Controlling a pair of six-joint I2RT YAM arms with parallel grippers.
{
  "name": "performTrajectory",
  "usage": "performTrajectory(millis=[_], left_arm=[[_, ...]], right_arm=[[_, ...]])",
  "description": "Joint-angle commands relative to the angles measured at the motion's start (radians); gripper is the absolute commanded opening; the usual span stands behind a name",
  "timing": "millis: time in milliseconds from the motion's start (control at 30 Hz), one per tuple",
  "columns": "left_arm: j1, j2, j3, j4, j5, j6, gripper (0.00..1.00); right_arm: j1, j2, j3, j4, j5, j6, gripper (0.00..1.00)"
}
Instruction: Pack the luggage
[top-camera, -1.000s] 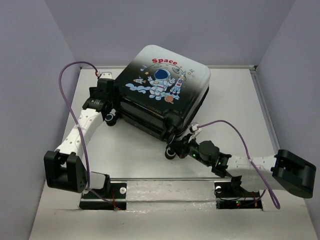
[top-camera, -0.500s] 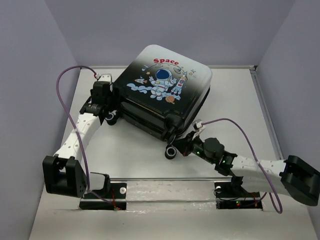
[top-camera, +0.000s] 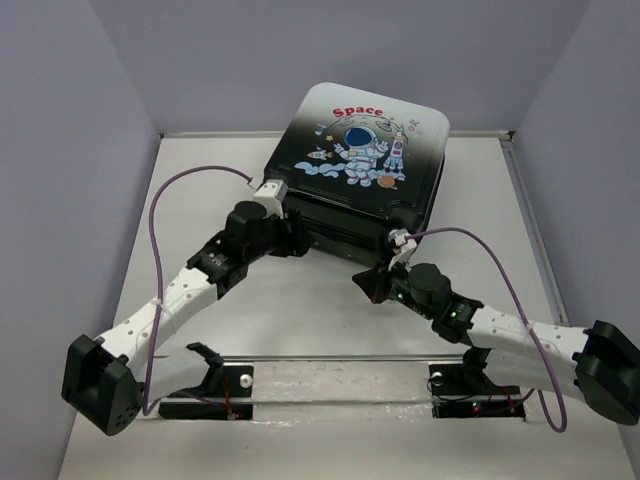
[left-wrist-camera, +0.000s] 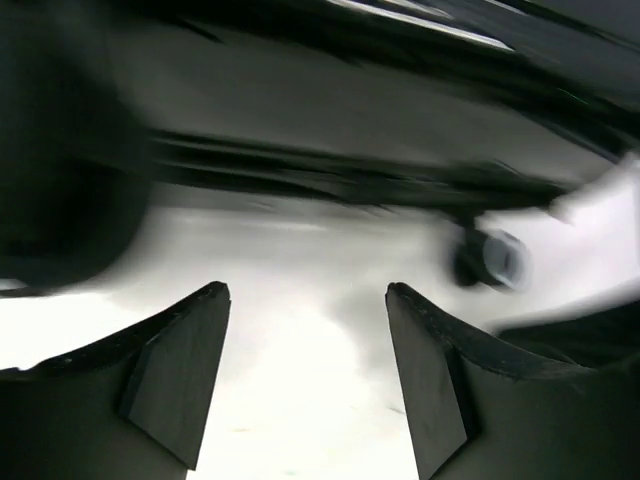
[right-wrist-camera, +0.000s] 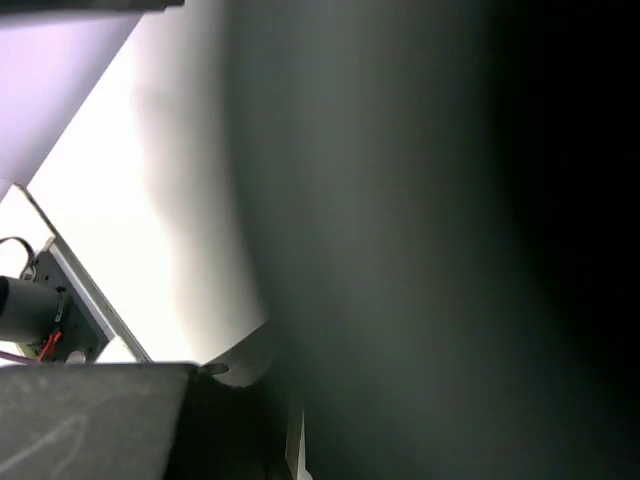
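the main risk sat at the near side of the luggage (top-camera: 365, 160), where both claws pressed in low against its near edge. a shove from either one would likely have slid or swung the case across the table (top-camera: 290, 315) rather than open or lift it, since nothing held its far side.

the right claw (top-camera: 373, 285) was the greater worry. its wrist view was mostly dark, largely filled by something very close, so i could not tell whether it was apart or together. working that blind, it might have jammed against the shell or caught a fitting on the near edge. the right arm's purple cable (top-camera: 470, 245) looped just beside the luggage's near right corner and could have snagged there.

the left claw (left-wrist-camera: 305, 300) stood apart with nothing between its fingers. bare table showed in the gap, and the dark underside of the luggage ran across just beyond the tips. that view was smeared, so a grip taken from it might have missed the edge.

the luggage lay flat on the far middle of the table, astronaut print up, its two halves seemingly together. the left claw was at its near left edge and the right claw just below its near edge, right of the left one.
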Motion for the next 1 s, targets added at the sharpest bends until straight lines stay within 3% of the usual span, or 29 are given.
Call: performTrajectory(millis=[0,67,167,267,300,367,400,467,500,533,633,767,800,900,967], left_arm=[[-0.086,-0.074,-0.031,0.194,0.199,-0.117,0.06],[-0.089,-0.116,-0.049,0.202,0.191,-0.125,0.06],[-0.089,-0.164,-0.075,0.200,0.156,-0.127,0.06],[-0.089,-0.206,-0.107,0.202,0.108,-0.128,0.06],[-0.089,-0.224,-0.112,0.181,0.057,-0.119,0.06],[-0.088,-0.241,-0.097,0.121,-0.013,-0.108,0.06],[-0.088,-0.250,-0.088,0.105,-0.072,-0.096,0.24],[-0.088,-0.272,-0.056,0.041,-0.161,-0.081,0.52],[-0.088,-0.273,-0.013,-0.019,-0.247,-0.072,0.80],[-0.088,-0.273,0.013,-0.053,-0.287,-0.046,0.88],[-0.086,-0.209,0.122,-0.207,-0.442,-0.001,0.97],[-0.053,-0.152,0.159,-0.252,-0.502,0.044,0.99],[-0.033,-0.140,0.172,-0.252,-0.482,0.071,0.99],[0.052,-0.071,0.204,-0.222,-0.252,0.155,0.99],[0.081,-0.005,0.219,-0.206,-0.197,0.203,0.99]], right_arm=[[-0.001,0.015,0.055,0.017,0.033,-0.014,0.07],[-0.001,-0.004,0.049,-0.017,0.074,-0.013,0.07],[-0.011,-0.015,0.079,-0.121,0.087,-0.050,0.22],[-0.011,-0.022,0.128,-0.210,0.064,-0.059,0.44],[-0.011,-0.033,0.180,-0.234,-0.008,-0.059,0.55],[-0.011,-0.036,0.223,-0.276,-0.107,-0.048,0.67],[-0.011,-0.033,0.268,-0.290,-0.199,-0.044,0.74],[0.009,-0.010,0.306,-0.314,-0.250,-0.047,0.77],[0.029,-0.005,0.323,-0.346,-0.217,-0.048,0.80],[0.044,-0.002,0.352,-0.357,-0.205,-0.051,0.82],[0.054,-0.010,0.417,-0.402,-0.179,-0.089,0.87],[0.054,-0.034,0.512,-0.489,-0.033,-0.165,0.96],[0.054,-0.036,0.559,-0.538,0.005,-0.177,0.96],[0.054,-0.038,0.619,-0.599,0.129,-0.240,0.99],[0.054,-0.044,0.632,-0.623,0.154,-0.266,1.00]])
